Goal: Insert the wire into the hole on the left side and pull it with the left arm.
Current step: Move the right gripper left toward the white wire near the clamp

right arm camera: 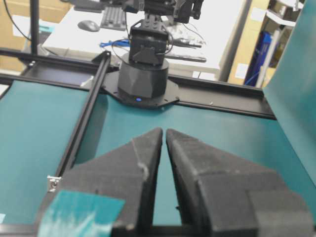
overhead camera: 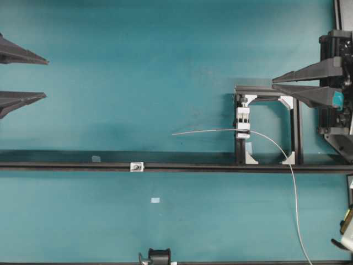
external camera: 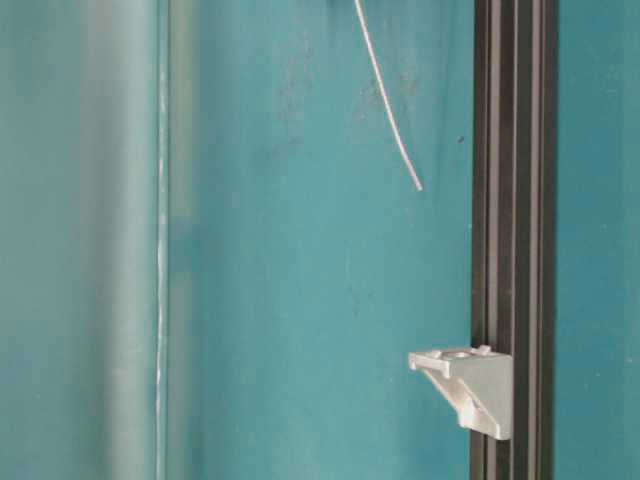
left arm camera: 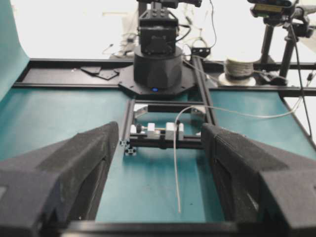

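Nothing started yet: left fingers [overhead camera: 45,78] spread wide and empty, right fingers [overhead camera: 274,83] almost touching, empty too. Wire [overhead camera: 209,131] tip lying loose between both pairs, hole block [overhead camera: 136,166] beyond it leftward. Next up, probably pinching that tip.

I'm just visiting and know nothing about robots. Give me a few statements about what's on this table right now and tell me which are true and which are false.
1. The wire passes through the white clamp block. True.
2. The left gripper is holding the wire. False: it holds nothing, fingers spread, far from the wire.
3. The wire's free end already sits in the small metal block on the black rail. False: the tip lies on the mat, short of the block.
4. The right gripper has teal tape on it. True.
5. The right gripper's fingers are spread wide. False: they are nearly together.
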